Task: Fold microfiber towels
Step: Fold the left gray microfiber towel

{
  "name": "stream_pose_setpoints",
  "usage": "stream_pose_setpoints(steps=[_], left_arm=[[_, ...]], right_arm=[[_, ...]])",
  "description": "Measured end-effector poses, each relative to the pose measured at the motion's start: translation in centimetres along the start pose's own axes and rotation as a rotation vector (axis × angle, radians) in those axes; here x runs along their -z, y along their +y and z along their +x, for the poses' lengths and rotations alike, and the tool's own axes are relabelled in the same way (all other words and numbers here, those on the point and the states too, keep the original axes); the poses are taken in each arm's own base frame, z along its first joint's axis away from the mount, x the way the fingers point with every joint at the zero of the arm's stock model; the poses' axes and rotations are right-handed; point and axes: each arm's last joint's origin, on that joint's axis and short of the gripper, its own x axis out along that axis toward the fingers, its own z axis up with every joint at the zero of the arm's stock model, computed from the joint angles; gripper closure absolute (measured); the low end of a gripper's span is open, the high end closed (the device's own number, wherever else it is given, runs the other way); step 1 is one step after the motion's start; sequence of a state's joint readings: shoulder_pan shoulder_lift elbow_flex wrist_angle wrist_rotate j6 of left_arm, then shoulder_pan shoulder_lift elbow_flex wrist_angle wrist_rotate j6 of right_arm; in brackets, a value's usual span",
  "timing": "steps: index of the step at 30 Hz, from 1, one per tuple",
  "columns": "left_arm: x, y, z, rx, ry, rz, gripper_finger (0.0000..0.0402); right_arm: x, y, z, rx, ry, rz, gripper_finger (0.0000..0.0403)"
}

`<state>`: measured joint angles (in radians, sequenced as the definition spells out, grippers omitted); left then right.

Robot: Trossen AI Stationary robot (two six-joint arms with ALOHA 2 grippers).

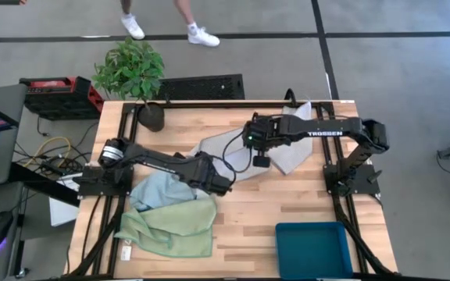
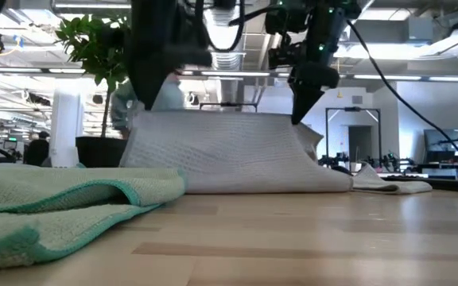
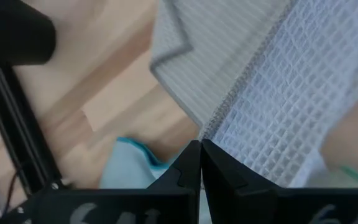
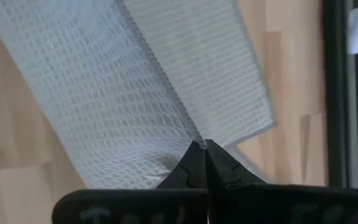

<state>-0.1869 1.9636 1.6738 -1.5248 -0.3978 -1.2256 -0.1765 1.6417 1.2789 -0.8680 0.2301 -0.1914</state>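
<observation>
Both grippers, left (image 3: 200, 148) and right (image 4: 204, 149), are pressed together, each pinching a corner of the grey towel (image 1: 225, 147), lifted at table middle. Its far part is hidden behind the arms. Blue towel (image 1: 156, 190) and green towel (image 1: 174, 226) lie near the left edge.

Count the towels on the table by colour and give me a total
Light grey towels: 2, one lifted by both grippers, left and right, one flat under the right arm
Light blue towel: 1
Pale green towel: 1
Total: 4
</observation>
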Motion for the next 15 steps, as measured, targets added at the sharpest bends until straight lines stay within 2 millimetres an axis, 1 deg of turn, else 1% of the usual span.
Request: stream_pose_setpoints(steps=[4,9,11,13,15], left_arm=[[-0.7,0.5,1.9,-0.052,0.024,0.018,0.0401],[-1.4,0.3,4.0,-0.031,0.028,0.046,0.0401],[-1.6,0.4,4.6,-0.026,0.028,0.056,0.0401],[-2.0,0.4,5.2,-0.018,0.026,0.058,0.0401],[-2.2,0.7,5.7,-0.033,0.038,0.061,0.0401]], right_arm=[[0.2,-1.2,0.3,-0.053,-0.009,0.034,0.0401],[0.2,-2.5,1.3,-0.042,-0.017,0.048,0.0401],[0.0,-2.8,2.0,-0.039,-0.005,0.048,0.0401],[0.4,-3.1,2.9,-0.049,0.039,0.049,0.0401],[0.0,-3.4,3.7,-0.037,0.019,0.054,0.0401]])
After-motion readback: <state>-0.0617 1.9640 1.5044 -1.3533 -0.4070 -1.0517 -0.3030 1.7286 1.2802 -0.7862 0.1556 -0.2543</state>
